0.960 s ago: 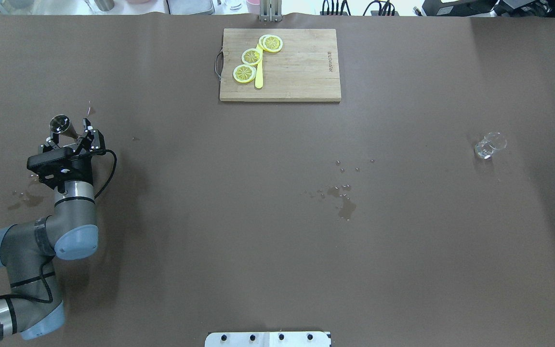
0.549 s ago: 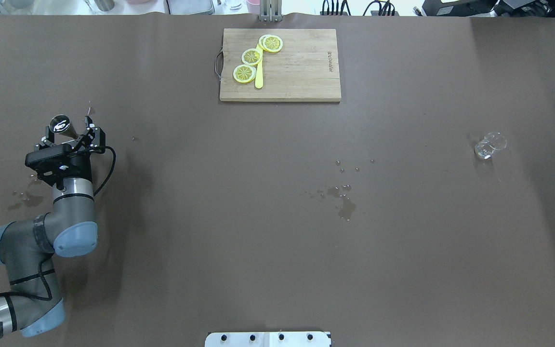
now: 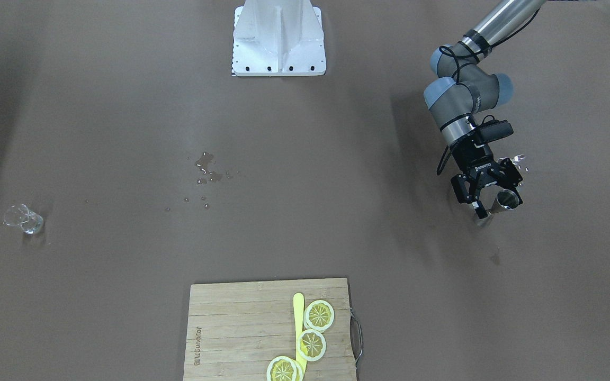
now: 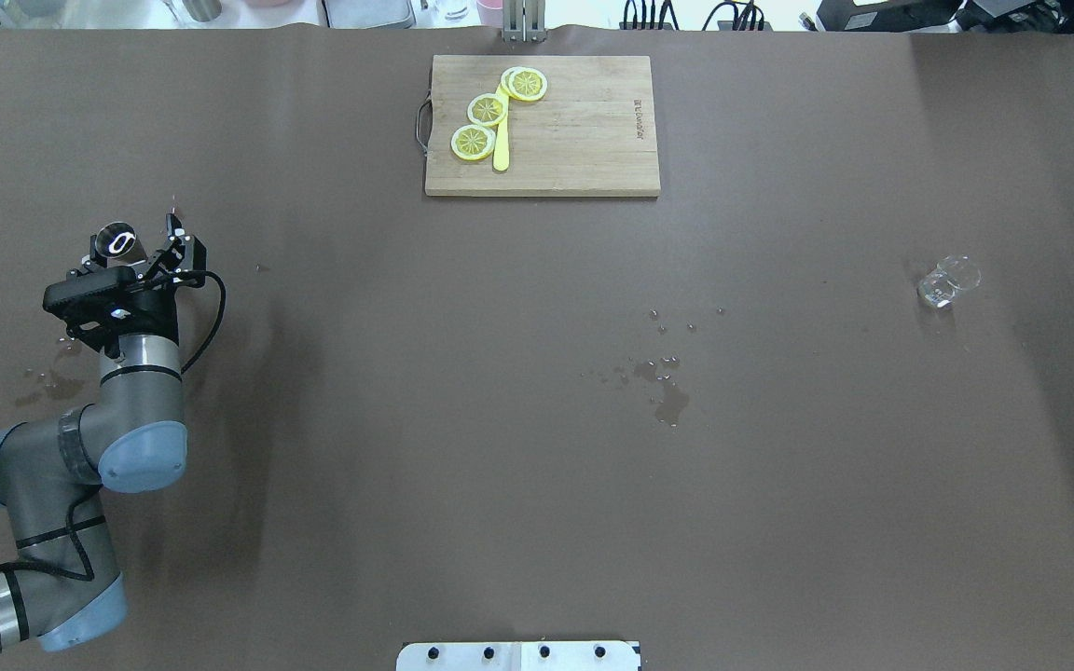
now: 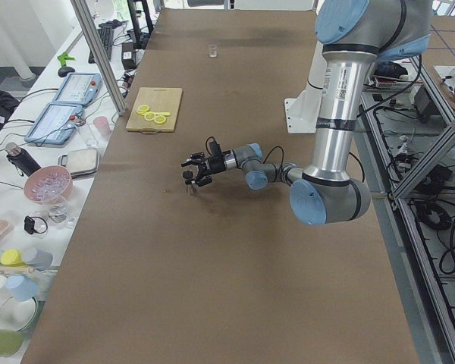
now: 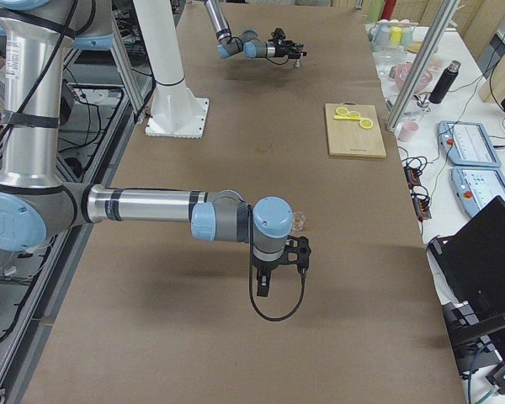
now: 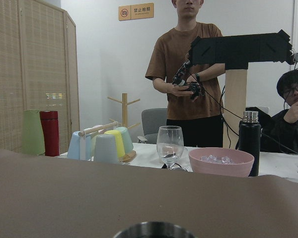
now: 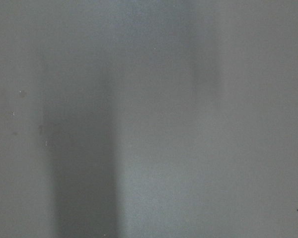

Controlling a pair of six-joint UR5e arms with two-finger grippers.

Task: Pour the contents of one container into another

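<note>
The jigger [image 4: 117,242], light, stiff, slippery steel, is standing inside the left gripper [image 4: 132,248], whose jaws are gaping wide and gripping nothing, with the narrow waist looking the safest pinch.

Cutting board [image 4: 584,140]: wooden, far centre of table [image 4: 406,485], metal handle on its left end | lemon slices [image 4: 487,109]: on board's left part, touching a yellow strip [image 4: 501,154] | water splashes [image 4: 669,399]: mid-table, right of centre | wet patch [image 4: 50,384]: near left edge
</note>
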